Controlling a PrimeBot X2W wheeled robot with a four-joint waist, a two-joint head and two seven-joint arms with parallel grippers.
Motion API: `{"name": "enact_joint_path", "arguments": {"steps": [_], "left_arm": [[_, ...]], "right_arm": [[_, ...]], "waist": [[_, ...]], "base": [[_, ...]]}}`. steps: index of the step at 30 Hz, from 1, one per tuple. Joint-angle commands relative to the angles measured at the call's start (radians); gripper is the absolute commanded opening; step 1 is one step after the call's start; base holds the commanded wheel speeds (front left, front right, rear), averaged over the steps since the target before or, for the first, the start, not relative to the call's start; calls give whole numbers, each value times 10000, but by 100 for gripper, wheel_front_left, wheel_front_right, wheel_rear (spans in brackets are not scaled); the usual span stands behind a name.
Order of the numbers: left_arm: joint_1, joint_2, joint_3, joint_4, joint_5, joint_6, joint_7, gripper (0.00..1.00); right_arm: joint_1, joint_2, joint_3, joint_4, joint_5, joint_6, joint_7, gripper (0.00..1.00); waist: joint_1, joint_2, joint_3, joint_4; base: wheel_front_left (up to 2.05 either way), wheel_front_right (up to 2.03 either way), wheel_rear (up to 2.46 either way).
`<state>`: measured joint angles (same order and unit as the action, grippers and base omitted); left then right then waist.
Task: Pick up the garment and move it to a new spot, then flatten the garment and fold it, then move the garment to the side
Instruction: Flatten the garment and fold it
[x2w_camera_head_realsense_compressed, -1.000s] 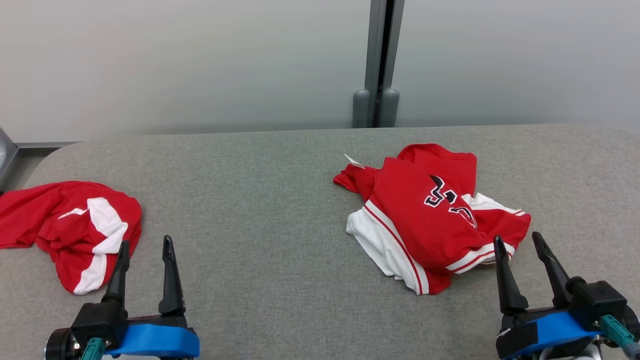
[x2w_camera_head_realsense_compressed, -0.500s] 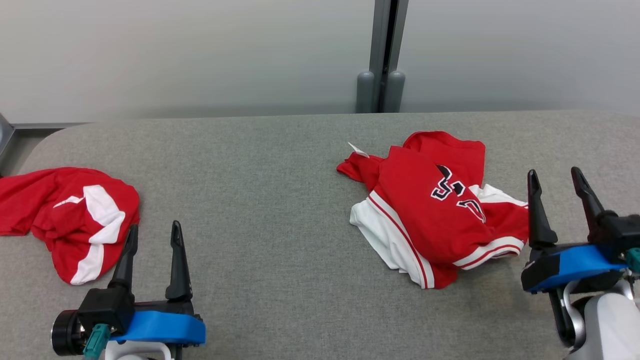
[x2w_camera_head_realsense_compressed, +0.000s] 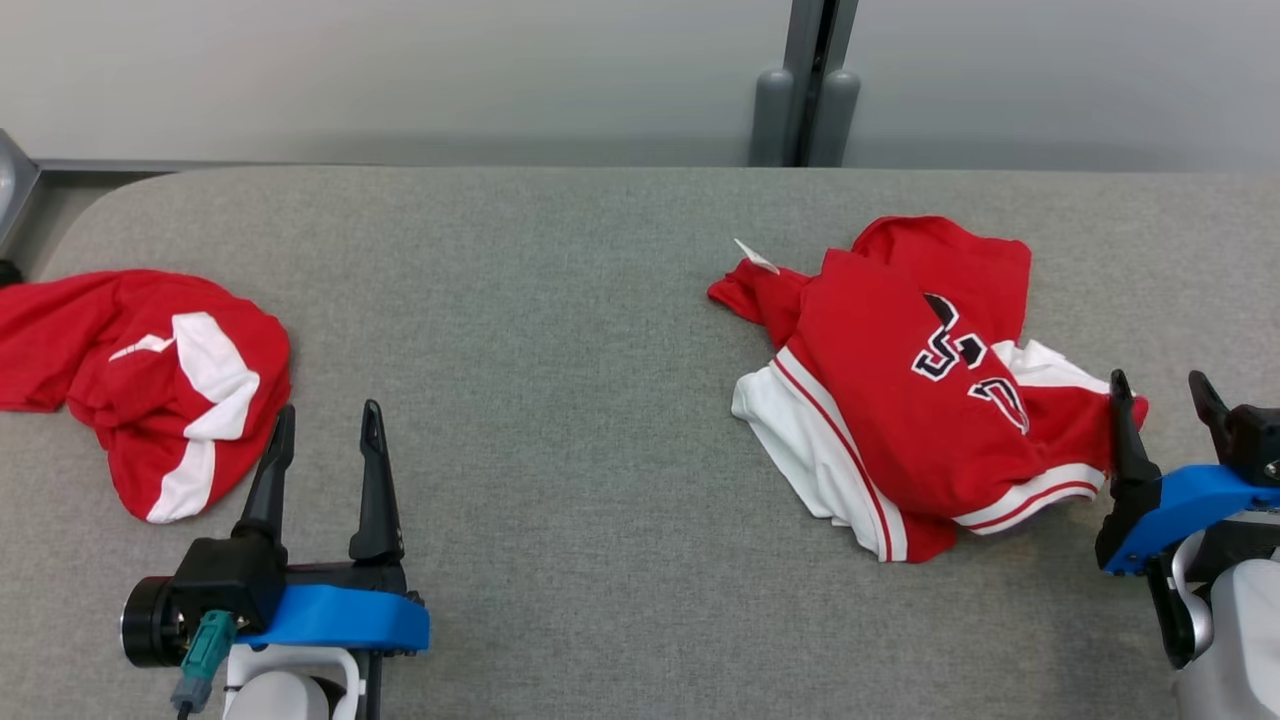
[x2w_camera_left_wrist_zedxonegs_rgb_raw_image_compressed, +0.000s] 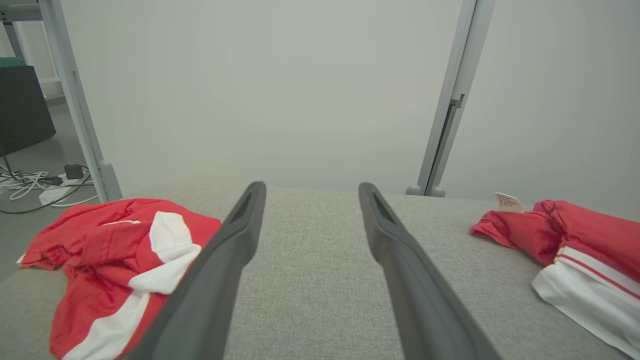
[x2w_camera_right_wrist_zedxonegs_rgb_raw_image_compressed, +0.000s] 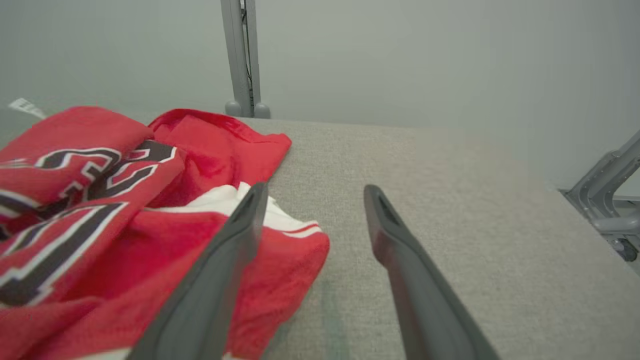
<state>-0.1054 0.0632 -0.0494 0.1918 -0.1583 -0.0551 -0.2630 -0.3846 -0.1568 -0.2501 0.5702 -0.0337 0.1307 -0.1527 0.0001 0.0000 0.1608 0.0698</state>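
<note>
Garment (x2w_camera_head_realsense_compressed: 900, 400) is seen crumpled right of centre on the desk (x2w_camera_head_realsense_compressed: 560, 350); the right gripper (x2w_camera_head_realsense_compressed: 1157, 377) is held wide beside its right edge, likely for a grasp. The left gripper (x2w_camera_head_realsense_compressed: 330, 406) is spread wide too.

The left gripper (x2w_camera_head_realsense_compressed: 330, 408) is wide open, with its two dark fingers pointing straight ahead. The right gripper (x2w_camera_head_realsense_compressed: 1157, 377) is wide open too, holding nothing.
</note>
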Motion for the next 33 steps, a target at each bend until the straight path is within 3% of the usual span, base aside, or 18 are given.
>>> {"name": "enact_joint_path", "arguments": {"steps": [1, 12, 13, 14, 23, 27, 33], "left_arm": [[-181, -7, -37, 15, 43, -60, -27, 100], [-467, -104, -152, 253, 31, -144, -27, 100], [-460, -108, -152, 267, 35, -128, -27, 100], [-440, -111, -151, 279, 44, -121, -27, 100], [-326, -122, -87, 324, 95, -156, -27, 100], [-243, -126, -70, 304, 69, -156, -27, 100], [-67, -131, -43, 277, -20, -148, -27, 100]], "right_arm": [[-288, -100, -30, 484, -22, 1, -135, 100], [-886, 189, 140, 3569, 342, 1, -737, 100], [-926, 224, 207, 3731, 441, 3, -773, 39], [-931, 261, 264, 3876, 522, 1, -840, 0], [-1372, -332, 394, 3653, 1196, 1, -1125, 0], [-1421, -569, 395, 2580, 1438, 1, -1134, 0], [-1421, -238, 1417, 792, 1658, 1, -1136, 0]], "waist": [[-1, 0, 149, 100], [-1, 0, 309, 233], [-1, 0, 290, 213], [-1, 0, 270, 185], [-1, 0, 47, 3], [-1, 0, -92, -22], [-1, 0, -311, -5]], "base": [[0, 0, 0], [0, 0, 0], [0, 0, 0], [0, 0, 0], [0, 0, 0], [0, 0, 0], [0, 0, 0]]}}
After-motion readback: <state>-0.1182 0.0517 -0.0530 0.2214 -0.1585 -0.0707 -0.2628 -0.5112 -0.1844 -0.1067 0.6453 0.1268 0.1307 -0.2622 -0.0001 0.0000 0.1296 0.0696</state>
